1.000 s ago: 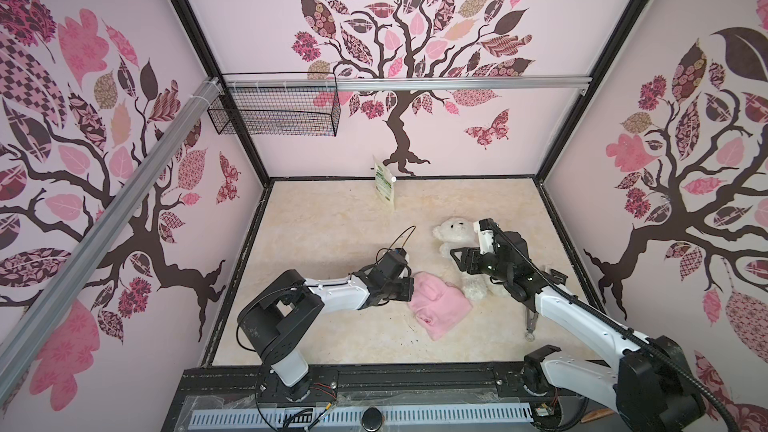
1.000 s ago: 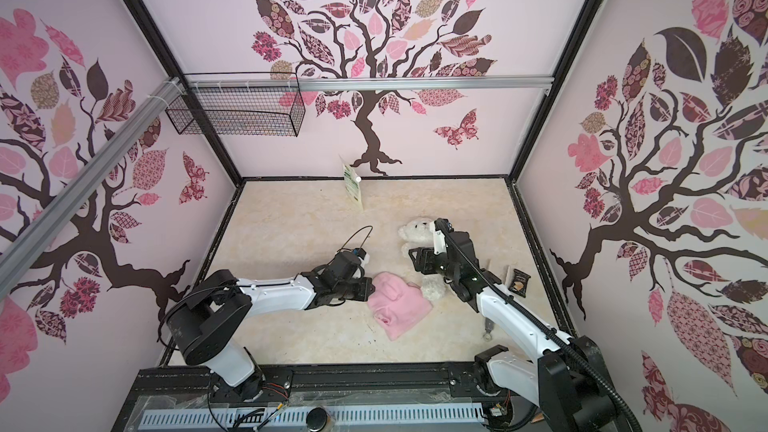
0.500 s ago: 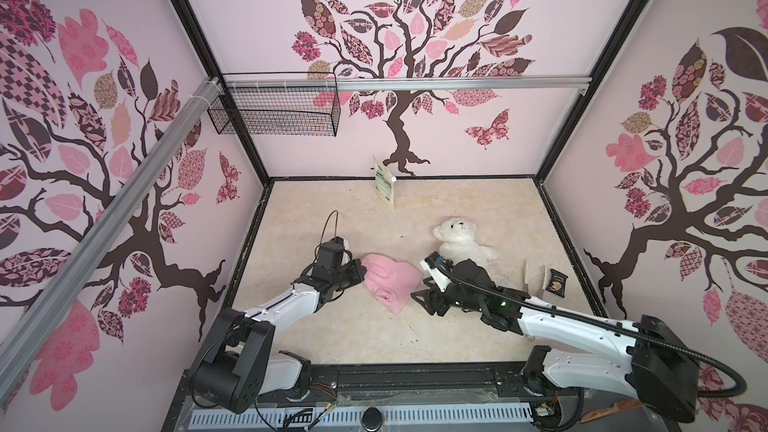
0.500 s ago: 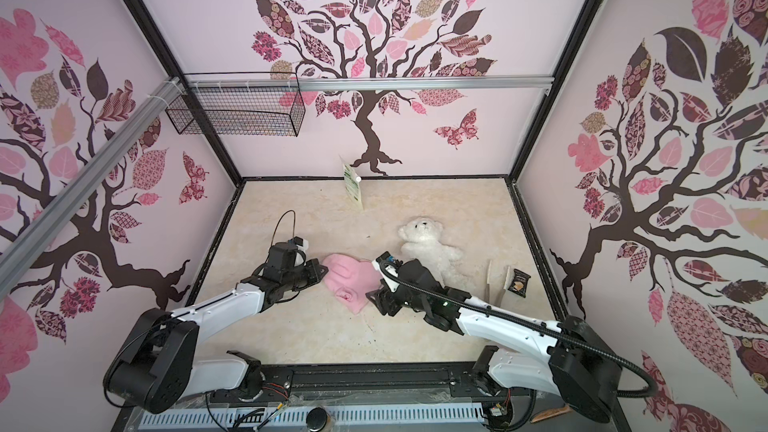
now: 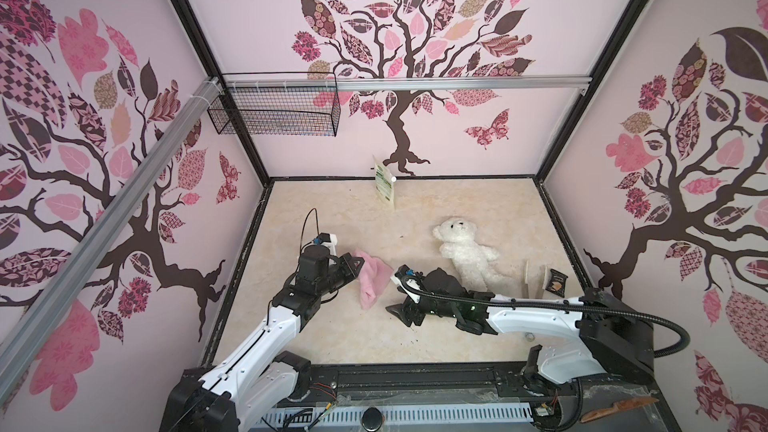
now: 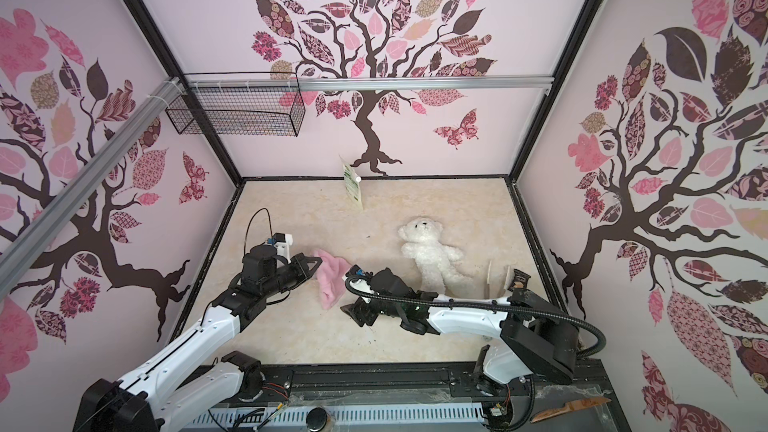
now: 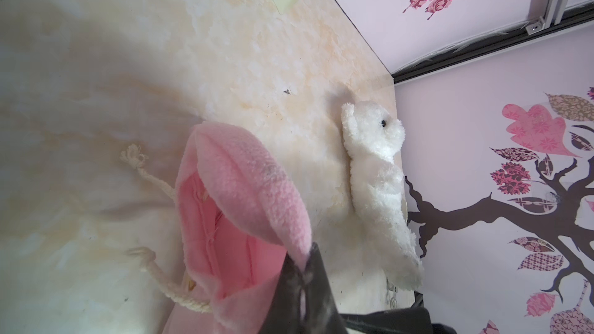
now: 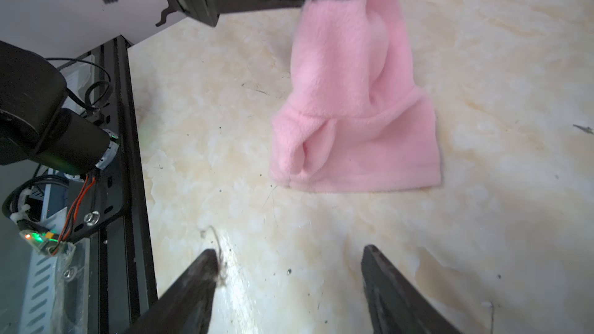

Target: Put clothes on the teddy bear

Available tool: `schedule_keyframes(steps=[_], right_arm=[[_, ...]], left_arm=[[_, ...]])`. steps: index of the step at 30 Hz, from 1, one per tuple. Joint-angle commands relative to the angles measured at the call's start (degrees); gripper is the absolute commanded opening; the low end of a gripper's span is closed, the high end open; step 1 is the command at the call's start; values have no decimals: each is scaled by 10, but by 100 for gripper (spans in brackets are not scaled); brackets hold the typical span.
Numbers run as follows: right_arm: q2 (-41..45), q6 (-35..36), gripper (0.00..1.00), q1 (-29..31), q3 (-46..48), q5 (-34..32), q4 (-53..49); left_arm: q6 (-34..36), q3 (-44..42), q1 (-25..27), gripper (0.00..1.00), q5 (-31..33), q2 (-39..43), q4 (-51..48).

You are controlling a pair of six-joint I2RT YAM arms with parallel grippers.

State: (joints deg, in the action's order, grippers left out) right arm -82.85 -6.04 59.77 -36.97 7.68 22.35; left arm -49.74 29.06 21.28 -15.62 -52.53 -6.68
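Right now the left hand (image 5: 358, 261) is pinched tight on one edge of the pink top (image 5: 374, 284), lifting that edge while the rest drapes onto the table (image 5: 457, 205). The right hand (image 8: 286, 284) hovers low near the front edge with its jaws spread wide and nothing between them, facing the top's loose hem. The teddy bear (image 5: 465, 251) lies on its back towards the right edge of the table, apart from the top. To do this step well, the right hand should probably take the hem opposite the held edge, so the two hands stretch the opening wide; which opening shows is hard to tell.
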Motion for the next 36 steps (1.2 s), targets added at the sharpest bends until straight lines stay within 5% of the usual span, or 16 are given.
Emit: schedule_keyframes(steps=[1, 9, 16, 26, 32, 36], right_arm=[[-22, -27, 74, 3, -23, 22, 51], [16, 0, 75, 2, -5, -62, 7], [65, 17, 79, -21, 16, -126, -12], [146, -34, 81, -91, 75, -149, -35], [176, -71, 81, -103, 99, -195, -57], [179, -101, 80, -107, 100, -186, -64]], left_arm=[[14, 16, 8, 0, 62, 66, -86], [161, 113, 13, 0, 287, 202, -324], [159, 93, 56, 0, 312, 161, -308], [115, 91, 191, 5, 308, -132, -66], [129, 224, 212, 28, 228, -338, -6], [182, 291, 207, 46, 240, -357, -47]])
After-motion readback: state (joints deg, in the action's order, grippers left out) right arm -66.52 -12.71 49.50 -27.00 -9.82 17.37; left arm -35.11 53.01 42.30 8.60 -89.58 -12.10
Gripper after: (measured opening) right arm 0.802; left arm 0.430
